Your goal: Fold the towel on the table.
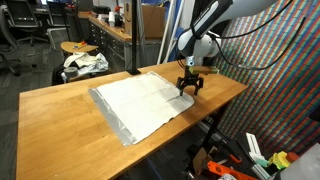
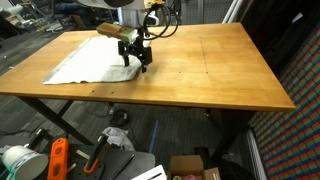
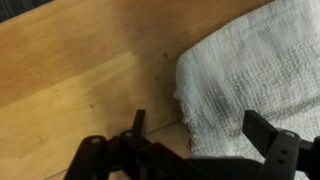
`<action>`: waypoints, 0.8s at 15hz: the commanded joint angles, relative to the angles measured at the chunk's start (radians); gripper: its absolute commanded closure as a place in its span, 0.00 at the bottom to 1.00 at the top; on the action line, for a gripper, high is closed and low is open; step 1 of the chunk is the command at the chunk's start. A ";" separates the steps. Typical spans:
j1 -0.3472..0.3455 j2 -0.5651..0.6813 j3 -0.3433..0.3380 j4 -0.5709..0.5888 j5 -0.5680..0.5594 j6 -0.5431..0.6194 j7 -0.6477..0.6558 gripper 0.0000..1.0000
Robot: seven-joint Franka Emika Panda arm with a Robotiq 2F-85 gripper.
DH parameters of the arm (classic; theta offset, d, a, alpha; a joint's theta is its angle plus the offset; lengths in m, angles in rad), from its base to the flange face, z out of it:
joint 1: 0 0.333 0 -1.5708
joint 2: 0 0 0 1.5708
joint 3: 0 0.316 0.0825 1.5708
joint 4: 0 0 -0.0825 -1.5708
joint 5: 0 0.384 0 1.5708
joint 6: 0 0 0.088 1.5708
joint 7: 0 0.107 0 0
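Rough cloth towel (image 3: 250,70), matt wood table (image 3: 80,60) (grained)

The wooden table (image 1: 55,112) bears the towel (image 1: 140,103) — spread flat, apparently in one layer.

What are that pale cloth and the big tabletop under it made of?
The off-white rectangular towel looks like woven cotton: the wrist view shows a nubbly, crinkled, matte weave. The light-brown rectangular table seems to be wood, probably butcher-block, with visible grain, plank seams and a smooth, faintly shiny finish.

One towel (image 1: 140,105), one table (image 1: 55,110)
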 commanded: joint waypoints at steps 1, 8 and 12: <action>-0.041 0.024 0.020 0.031 0.083 -0.021 -0.123 0.00; -0.083 0.027 0.039 0.039 0.204 -0.062 -0.283 0.50; -0.092 0.027 0.044 0.043 0.243 -0.097 -0.339 0.81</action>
